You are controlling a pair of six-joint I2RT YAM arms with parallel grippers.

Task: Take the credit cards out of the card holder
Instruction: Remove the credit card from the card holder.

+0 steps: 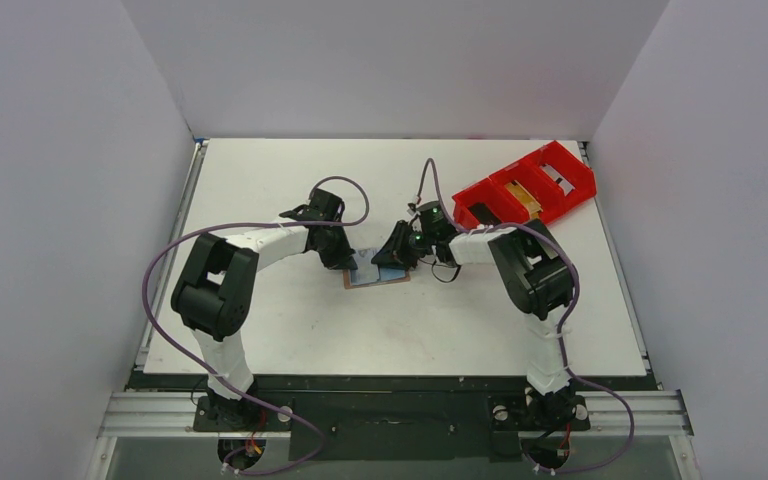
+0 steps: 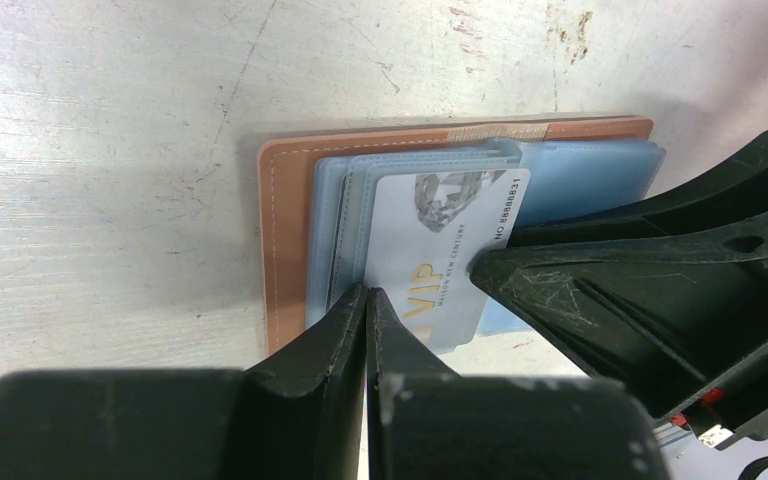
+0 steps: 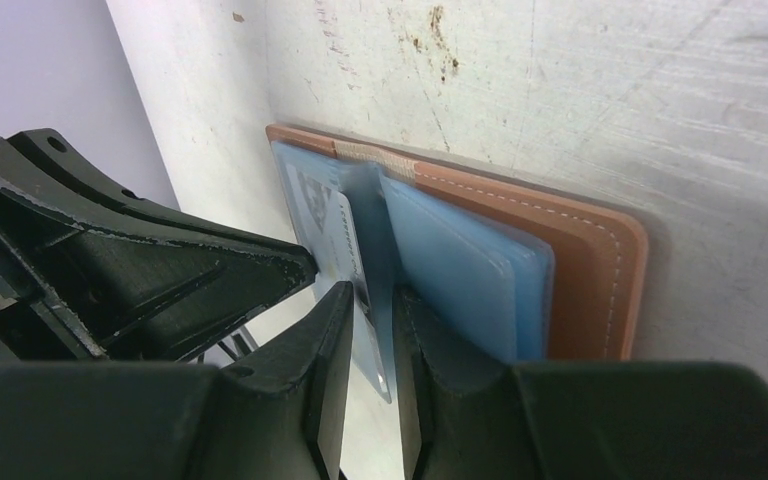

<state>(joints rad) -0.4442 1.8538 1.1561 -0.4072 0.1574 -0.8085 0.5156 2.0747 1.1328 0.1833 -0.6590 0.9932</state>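
Note:
The card holder (image 1: pixel 378 277) lies open on the table, tan cover (image 2: pixel 285 220) down, pale blue sleeves (image 3: pixel 460 265) facing up. A white "VIP" credit card (image 2: pixel 440 255) sticks partway out of a sleeve. My left gripper (image 2: pixel 368 293) is shut, its tips resting on the sleeve edge beside the card; nothing shows between its fingers. My right gripper (image 3: pixel 372 300) stands slightly open astride the card's (image 3: pixel 335 235) free edge, with a gap showing beside the card. In the top view the left gripper (image 1: pixel 345 258) and right gripper (image 1: pixel 397 252) meet over the holder.
A red compartment tray (image 1: pixel 560 148) sits at the back right with cards in it. White walls enclose the table on three sides. Each wrist view shows the other arm's black finger (image 2: pixel 650 290) close by.

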